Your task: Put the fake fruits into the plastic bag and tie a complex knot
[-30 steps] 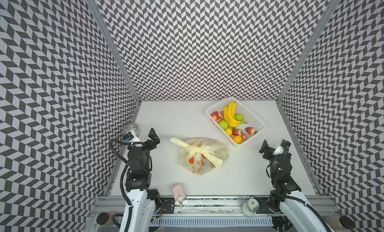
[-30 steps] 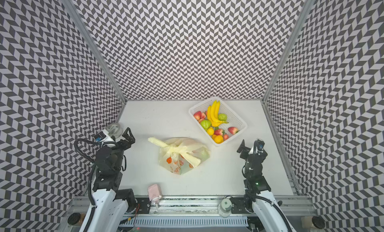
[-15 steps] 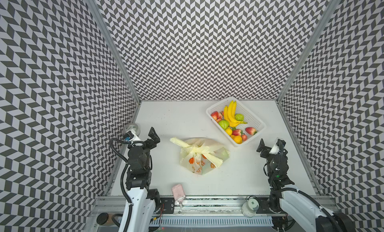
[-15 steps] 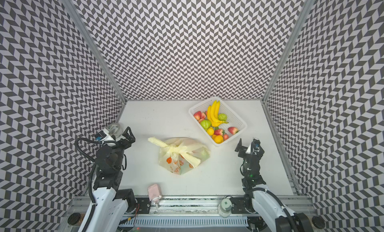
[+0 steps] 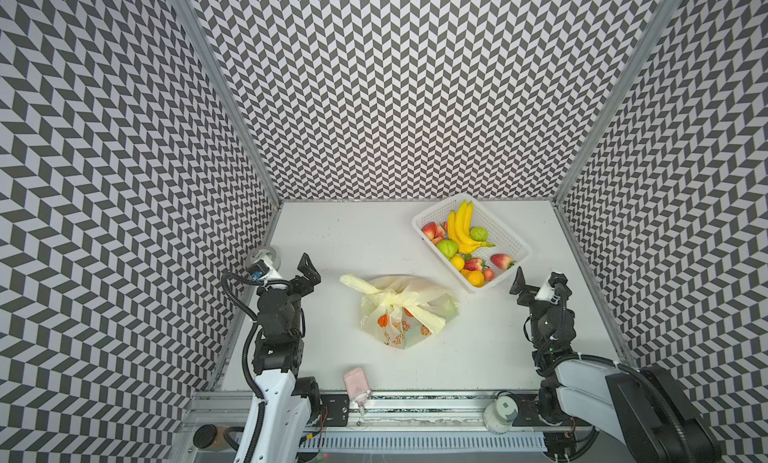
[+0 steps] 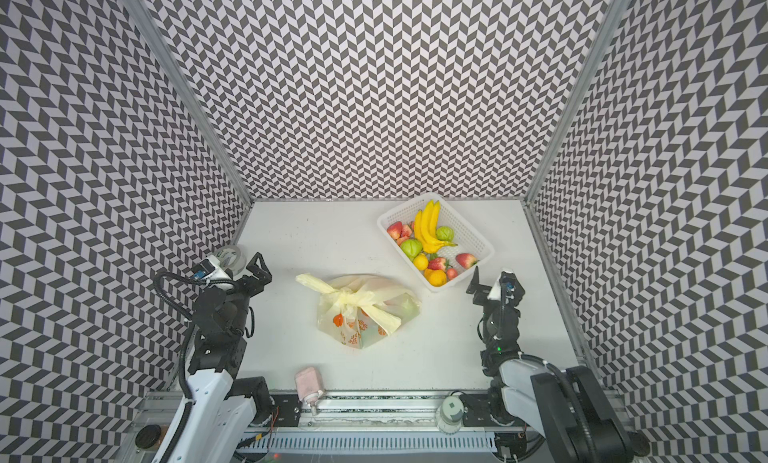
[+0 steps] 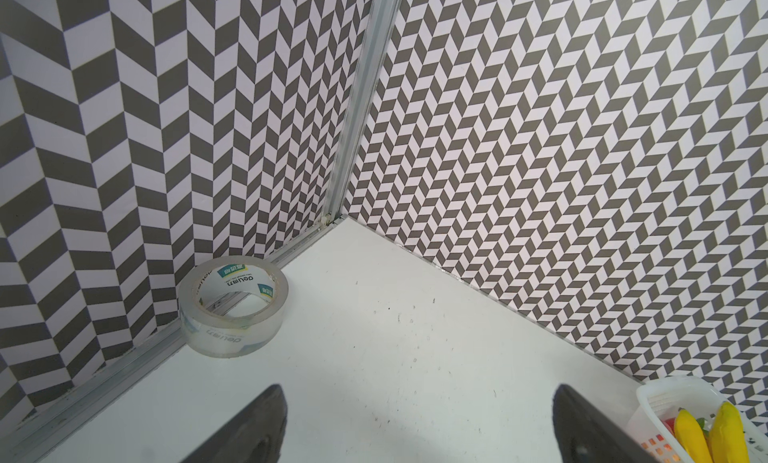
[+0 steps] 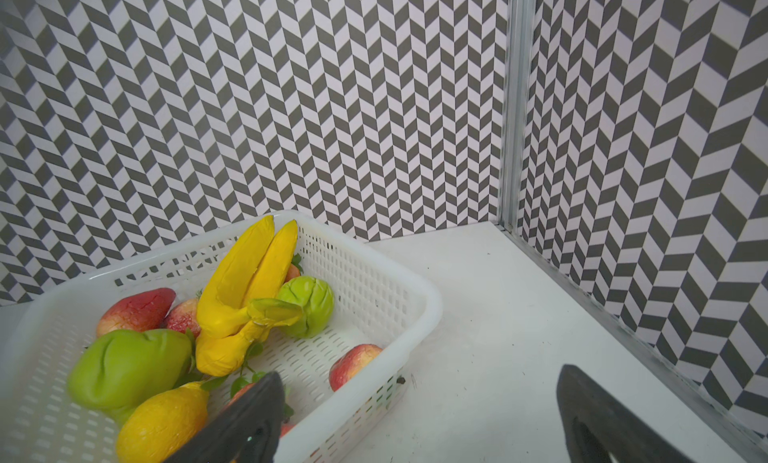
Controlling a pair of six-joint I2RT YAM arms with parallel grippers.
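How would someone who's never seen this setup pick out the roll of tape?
On the white tabletop, go to the edge under the black-and-white chevron wall on the left arm's side. There, near the open left end effector, a roll of clear plastic tape lies flat beside the metal rail. It alone is a see-through ring with a white printed core.

Inside the plastic bag [image 5: 399,328] the fruits [image 5: 447,308] are vague shapes to me; its lettering is too small to read. My left wrist view crops the basket [image 7: 658,411].
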